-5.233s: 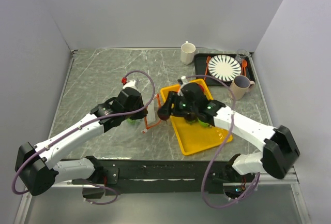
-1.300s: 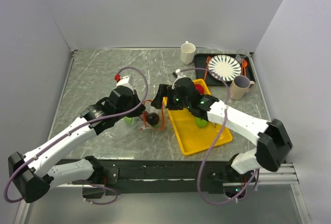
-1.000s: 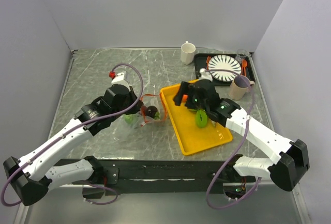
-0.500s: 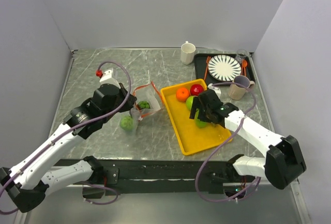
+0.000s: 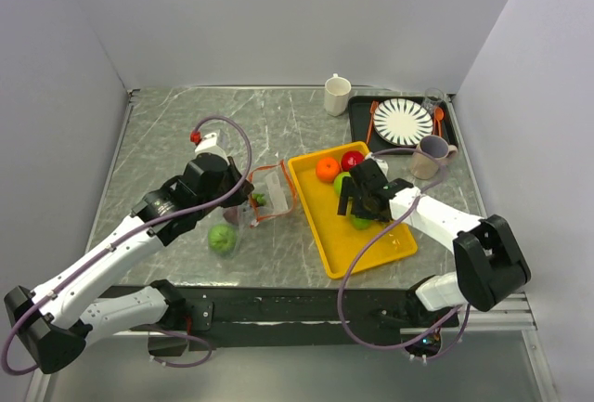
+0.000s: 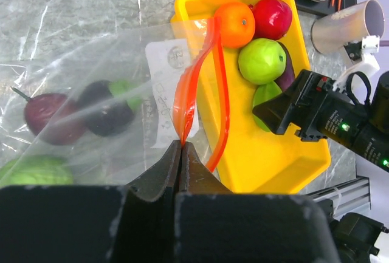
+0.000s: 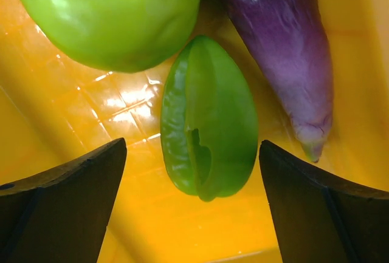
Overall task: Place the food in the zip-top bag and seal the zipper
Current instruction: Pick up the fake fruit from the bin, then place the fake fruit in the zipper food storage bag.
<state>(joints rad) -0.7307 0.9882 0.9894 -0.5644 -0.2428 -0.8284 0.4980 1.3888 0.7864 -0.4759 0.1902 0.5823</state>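
Note:
The clear zip-top bag (image 5: 270,193) lies left of the yellow tray (image 5: 371,252). My left gripper (image 5: 249,201) is shut on its orange-red zipper (image 6: 186,102), holding the mouth up towards the tray. Through the plastic (image 6: 91,62) I see two dark purple fruits (image 6: 51,119) (image 6: 108,116) and green ones (image 6: 30,169). An orange fruit (image 5: 325,169), a red one (image 5: 353,160) and a round green one (image 5: 342,182) sit in the tray. My right gripper (image 7: 191,147) is open, its fingers either side of a ridged green fruit (image 7: 209,117), apart from it. A purple piece (image 7: 273,50) lies beside it.
A green fruit (image 5: 221,238) lies by the bag's near-left end. At the back right stand a white mug (image 5: 337,95), a tan cup (image 5: 430,155) and a black tray with a striped plate (image 5: 403,122). Grey walls close in the table's left, right and back.
My left gripper has lifted the bag's mouth a little. My right gripper has stayed over the tray and settled around the ridged green fruit.

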